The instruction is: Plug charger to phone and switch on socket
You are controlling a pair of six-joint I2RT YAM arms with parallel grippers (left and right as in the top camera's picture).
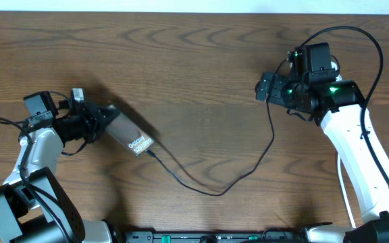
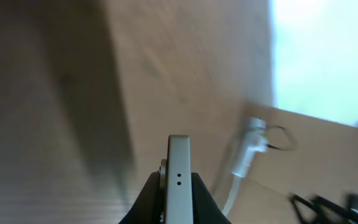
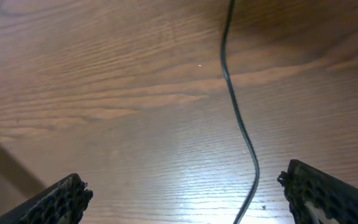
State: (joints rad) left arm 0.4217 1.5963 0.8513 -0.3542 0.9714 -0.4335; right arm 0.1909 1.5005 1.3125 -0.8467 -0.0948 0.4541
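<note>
Over the counter's [image 1: 201,54] left side: phone [image 1: 131,136] pinched edgewise in the left gripper [image 1: 105,123].
A thin black cable [image 1: 208,191] runs from the phone's end to below the right gripper [image 1: 265,88], whose jaws stand spread wide.

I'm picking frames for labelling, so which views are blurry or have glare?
Overhead: evenly lit and fairly sharp, soft shadows only. Left wrist: blurred nearly throughout, upper right blown out white; only the phone, edge-on, is crisp. Right wrist: wood grain and cable sharp, pale glare on the table low in the frame.
</note>
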